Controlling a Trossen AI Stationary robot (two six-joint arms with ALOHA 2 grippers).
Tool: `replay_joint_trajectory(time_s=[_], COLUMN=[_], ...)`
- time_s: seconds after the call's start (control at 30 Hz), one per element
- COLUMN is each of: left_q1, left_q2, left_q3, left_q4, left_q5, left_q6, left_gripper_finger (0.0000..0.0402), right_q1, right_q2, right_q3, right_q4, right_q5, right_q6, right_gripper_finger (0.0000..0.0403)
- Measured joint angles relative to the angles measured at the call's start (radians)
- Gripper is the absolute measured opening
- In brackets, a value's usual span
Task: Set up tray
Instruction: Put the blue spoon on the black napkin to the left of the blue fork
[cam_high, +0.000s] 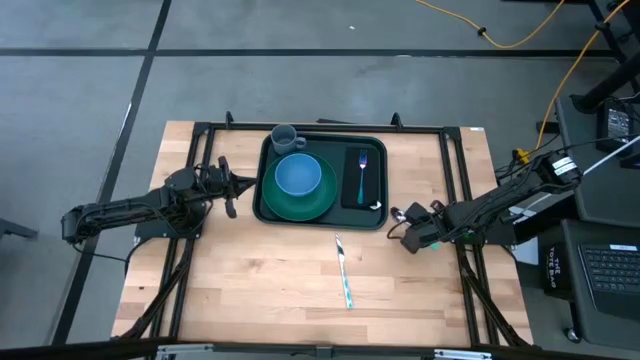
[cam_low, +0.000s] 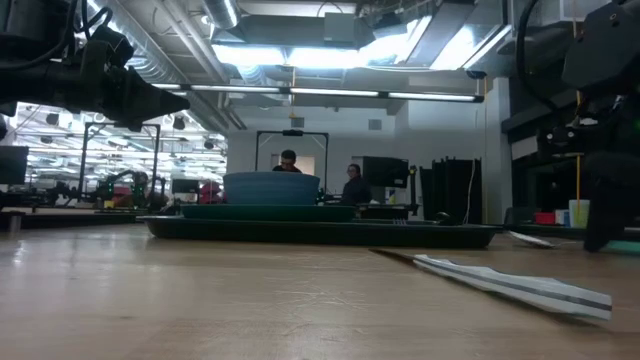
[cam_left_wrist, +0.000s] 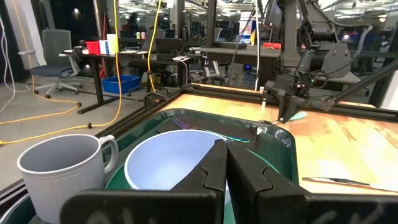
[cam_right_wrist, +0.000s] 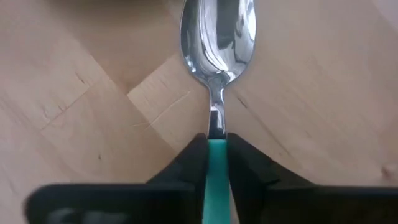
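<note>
The tray (cam_high: 324, 218) sits on the wooden counter (cam_high: 260, 280) toward its far edge, and I take it as my landmark. Inside it, a green plate (cam_high: 290, 205) carries a blue bowl (cam_high: 298, 176), a grey mug (cam_high: 284, 137) stands in the tray's far left corner, and a black napkin (cam_high: 364, 180) with a fork (cam_high: 362, 172) lying on it fills the tray's right part. My left end effector (cam_high: 228, 186) hovers just beside the tray's left rim, its fingers (cam_left_wrist: 214, 174) pressed together on nothing, with the mug and bowl right ahead of them. My right end effector (cam_high: 402, 226) is near the tray's near right corner, just off the rim, low over the counter; its fingers (cam_right_wrist: 193, 163) are clamped on the teal handle of a spoon (cam_right_wrist: 217, 43), whose shiny bowl points ahead above the wood. A knife (cam_high: 343, 272) with a teal handle lies loose on the counter, nearer than the tray and apart from it.
</note>
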Motion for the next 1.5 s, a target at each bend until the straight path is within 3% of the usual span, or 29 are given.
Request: replay_joint_trajectory(time_s=[0.07, 0.4, 0.77, 1.17, 1.5], left_q1=[0.000, 0.000, 0.000, 0.000, 0.000], left_q2=[0.000, 0.000, 0.000, 0.000, 0.000], left_q3=[0.000, 0.000, 0.000, 0.000, 0.000], left_q4=[0.000, 0.000, 0.000, 0.000, 0.000], left_q5=[0.000, 0.000, 0.000, 0.000, 0.000], left_q6=[0.000, 0.000, 0.000, 0.000, 0.000], left_gripper_finger=[0.0004, 0.0004, 0.0004, 0.0004, 0.0004], right_q1=[0.000, 0.000, 0.000, 0.001, 0.001], right_q2=[-0.001, -0.009, -0.095, -0.113, -0.098], right_q3=[0.002, 0.009, 0.128, 0.315, 0.324], right_q4=[-0.002, -0.007, -0.097, -0.090, 0.073], right_q5=[-0.001, -0.012, 0.086, 0.206, 0.250], right_q6=[0.024, 0.107, 0.098, -0.092, -0.160], right_gripper_finger=[0.0041, 0.0041, 0.0041, 0.0041, 0.0041])
